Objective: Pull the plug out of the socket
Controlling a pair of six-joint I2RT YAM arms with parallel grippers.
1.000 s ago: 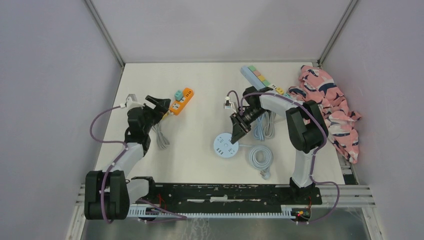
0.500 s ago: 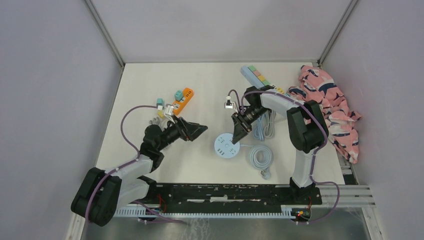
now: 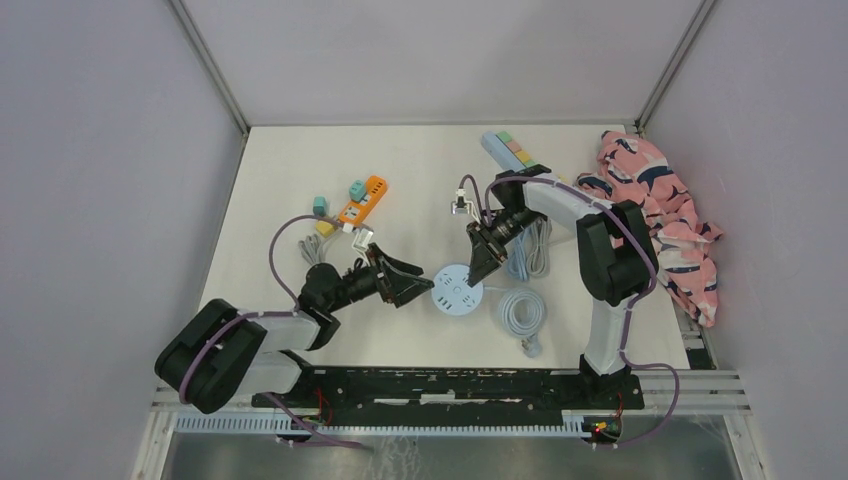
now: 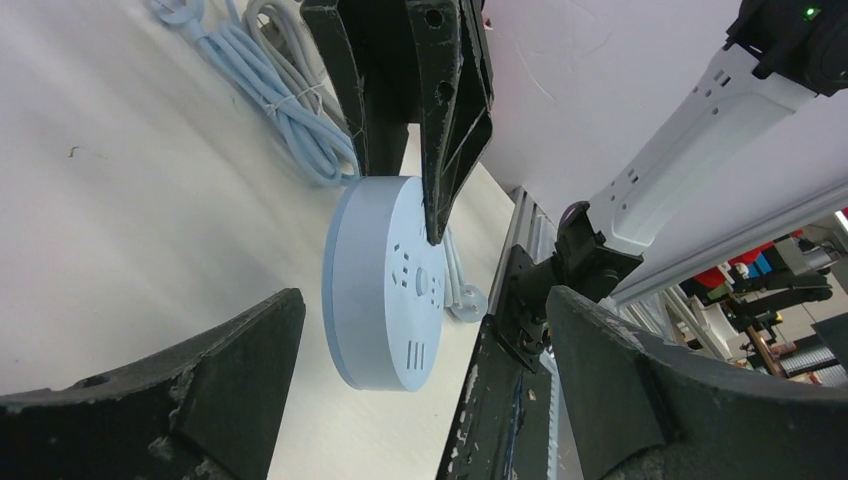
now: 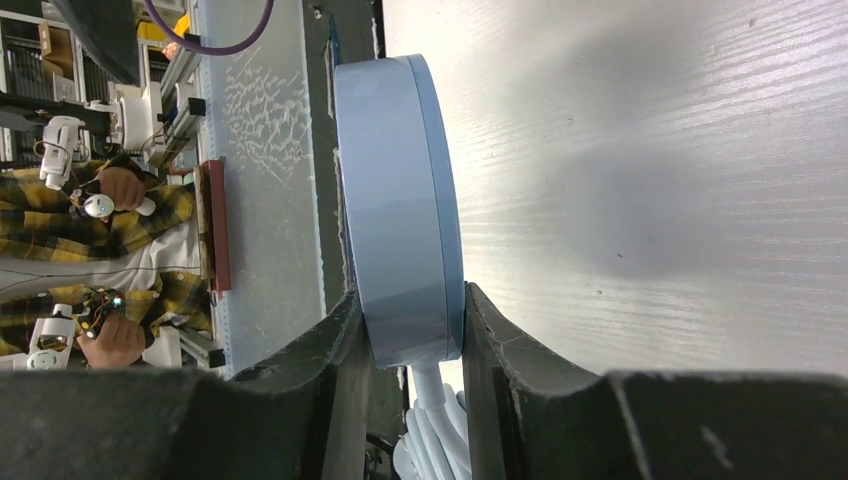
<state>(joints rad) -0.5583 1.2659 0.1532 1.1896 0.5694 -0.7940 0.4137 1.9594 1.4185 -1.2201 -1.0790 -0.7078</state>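
White tabletop (image 3: 400, 170) carries a round blue socket (image 3: 457, 291) near its middle, rim pinched between the clenched fingers of the right gripper (image 3: 480, 268), while the left gripper (image 3: 425, 290) hovers just beside it, jaws spread wide around nothing, well apart from an orange power strip (image 3: 363, 201)

Round pale-blue socket disc (image 3: 458, 291), perhaps slightly tilted, rim pinched in right claw (image 3: 475, 276)
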